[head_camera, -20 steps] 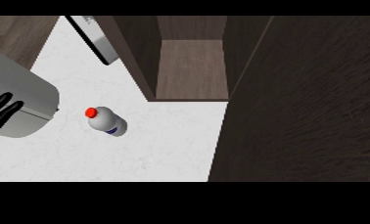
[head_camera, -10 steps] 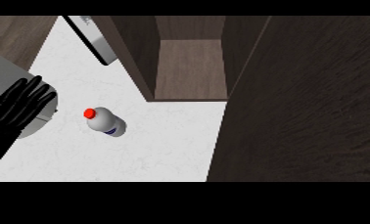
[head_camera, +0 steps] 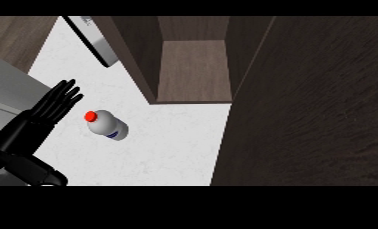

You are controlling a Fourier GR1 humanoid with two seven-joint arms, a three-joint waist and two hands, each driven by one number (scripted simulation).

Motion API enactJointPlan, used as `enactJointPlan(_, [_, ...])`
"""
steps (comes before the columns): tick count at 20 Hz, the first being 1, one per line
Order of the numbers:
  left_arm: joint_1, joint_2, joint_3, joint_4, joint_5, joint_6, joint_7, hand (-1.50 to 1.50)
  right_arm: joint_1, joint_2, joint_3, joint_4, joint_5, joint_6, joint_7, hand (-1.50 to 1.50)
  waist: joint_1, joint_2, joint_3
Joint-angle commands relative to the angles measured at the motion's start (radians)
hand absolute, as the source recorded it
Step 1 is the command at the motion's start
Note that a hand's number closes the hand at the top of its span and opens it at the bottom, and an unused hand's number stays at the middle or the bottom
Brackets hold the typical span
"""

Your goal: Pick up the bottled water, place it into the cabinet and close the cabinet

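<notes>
The black left hand has come further in from the left edge than it was a moment ago; the bottle has not shifted. Its fingers are stretched straight and slightly fanned, holding nothing. Their tips are just beside the red cap and, as far as I can see, not touching it. The small white plastic water bottle with the red cap seems to stand upright on the white speckled counter, in front and to the left of the open dark wooden cabinet. To grasp it well, I'd say the hand should wrap the body below the cap, thumb opposite the fingers, since a nudge at the top could tip it. The cabinet's tall dark door stands swung open on the right. The right hand is out of sight.
</notes>
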Motion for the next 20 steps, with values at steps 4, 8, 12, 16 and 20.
enactJointPlan(4, [-0.100, -0.027, -0.038, 0.317, -0.225, 0.020, -0.239, -1.50, 0.068, -0.049, 0.036, -0.089, 0.071, -0.014, -0.017, -1.50, -0.009, 0.001, 0.000])
enactJointPlan(8, [-0.153, 0.018, -0.021, 0.463, -0.238, 0.002, -0.302, -1.50, 0.035, -0.039, 0.100, -0.056, 0.136, -0.048, 0.004, -1.50, -0.002, 0.000, 0.000])
enactJointPlan(12, [-0.143, 0.003, -0.052, 0.565, -0.315, 0.011, -0.455, -1.50, -0.041, -0.047, 0.035, -0.103, 0.098, -0.057, 0.089, -1.50, 0.000, 0.001, -0.001])
enactJointPlan(16, [-0.185, 0.010, -0.058, 0.692, -0.360, 0.035, -0.564, -1.50, 0.007, -0.081, 0.054, -0.099, 0.095, -0.075, 0.039, -1.50, -0.004, 0.001, -0.001])
enactJointPlan(20, [-0.278, 0.067, -0.033, 0.849, -0.359, 0.014, -0.626, -1.50, -0.048, -0.080, 0.014, -0.079, 0.078, -0.084, 0.048, -1.50, -0.005, 0.003, -0.001])
